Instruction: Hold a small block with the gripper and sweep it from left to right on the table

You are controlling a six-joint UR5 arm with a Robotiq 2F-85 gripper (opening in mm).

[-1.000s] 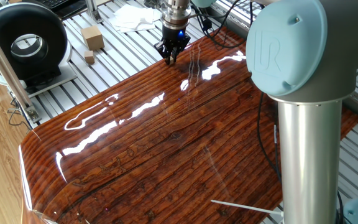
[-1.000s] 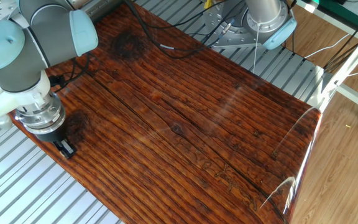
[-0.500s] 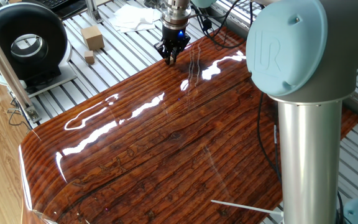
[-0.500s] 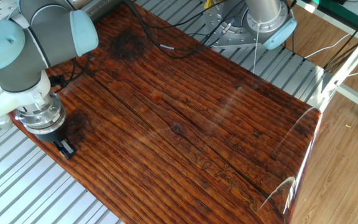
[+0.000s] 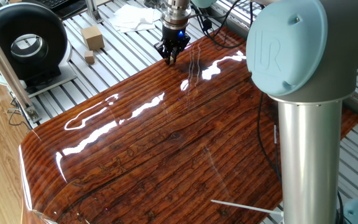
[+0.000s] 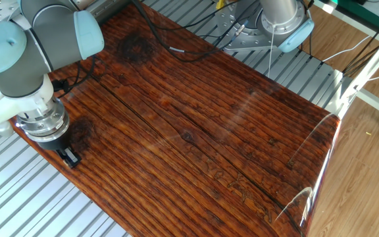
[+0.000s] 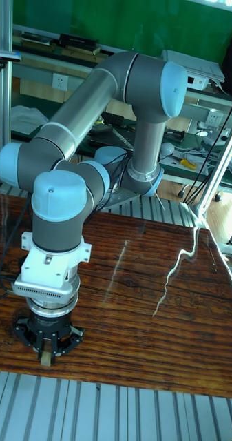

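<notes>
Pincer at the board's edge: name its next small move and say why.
Probably start sliding sideways along the table. The pincer is low at the near edge, with a small tan piece, likely the small block, between its fingers, and open board lies beside it. Whether the block touches the surface is unclear.

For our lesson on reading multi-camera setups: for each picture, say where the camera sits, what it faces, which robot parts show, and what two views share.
One fixed view: high behind the arm's grey column, facing across the glossy reddish-brown wooden table to the black two-finger gripper at the far edge.
The other fixed view: high on the opposite side, gripper nearest, base far.
Tall fixed view: raised, by the gripper's edge, the whole arm visible; a tiny tan wooden block sits between the fingers.
All share gripper and table.
</notes>
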